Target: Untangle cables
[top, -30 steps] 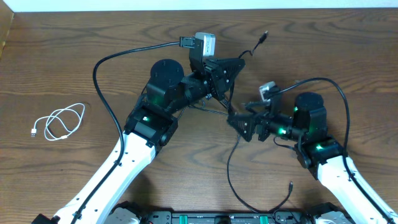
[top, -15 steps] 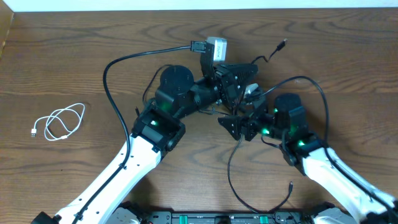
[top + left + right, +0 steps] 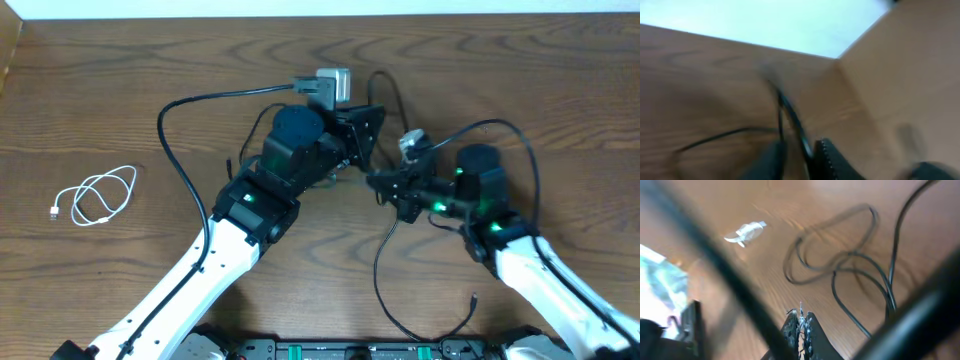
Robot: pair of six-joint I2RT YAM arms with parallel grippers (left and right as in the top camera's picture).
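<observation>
Above the table, right pincer newly closed tight, left pincer seemingly parted slightly around black cable

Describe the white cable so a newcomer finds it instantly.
On the wooden table, far out past the left arm, a loose coil lies by itself. That is the white cable; the other cables are black and lie mid-table.

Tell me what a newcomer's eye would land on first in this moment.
The black-and-white left arm and right arm face each other closely at the far middle of the brown wooden table, with thin black cables snarled between them and one strand trailing toward the near edge. Far to the left, a short white cable lies coiled alone.
</observation>
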